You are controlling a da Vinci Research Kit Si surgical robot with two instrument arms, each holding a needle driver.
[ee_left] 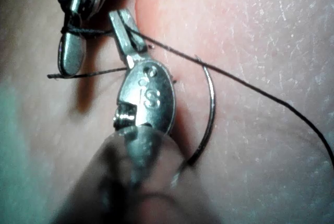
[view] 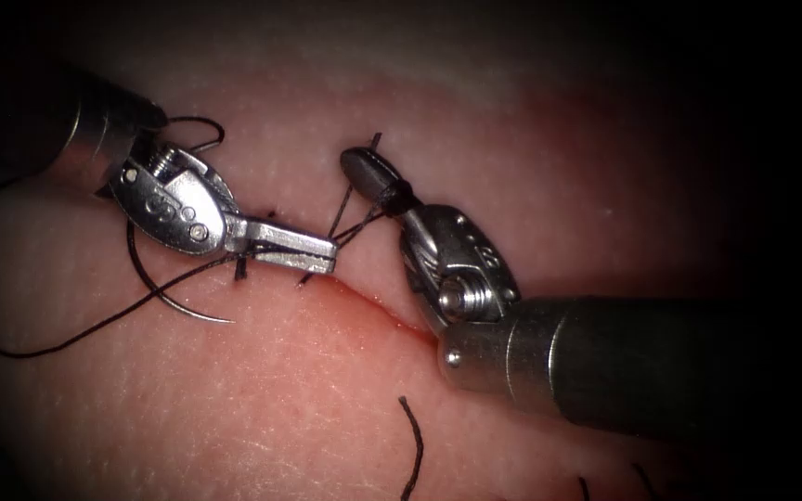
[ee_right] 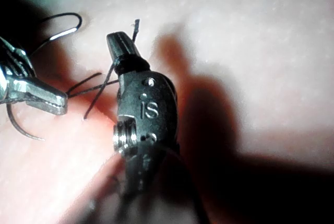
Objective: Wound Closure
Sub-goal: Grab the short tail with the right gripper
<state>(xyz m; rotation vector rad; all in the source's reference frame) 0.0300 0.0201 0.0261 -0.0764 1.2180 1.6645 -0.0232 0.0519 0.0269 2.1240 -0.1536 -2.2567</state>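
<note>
While two needle drivers meet over the tissue (view: 234, 399), one curved needle (view: 174, 301) is seen lying free on the surface left of the cut (view: 373, 311), held by neither tool and not in the tissue. The left tool (view: 313, 252) is closed, its fingers pinched on the thread (view: 67, 339) just above the cut's upper end; one long strand is seen trailing from there across the needle toward the left edge. The right tool (view: 364, 169) is also closed, its fingers shut together with thread wound around them near their base, and one short cut end is seen sticking up beside the tip. In the left wrist view the needle (ee_left: 209, 109) is shown beside the left tool (ee_left: 124, 28), with the thread (ee_left: 250, 85) crossing its upper end. One loose thread piece (view: 413, 450) is seen lying below, right of the cut. Red fluid (view: 364, 320) is seen along the cut.
</note>
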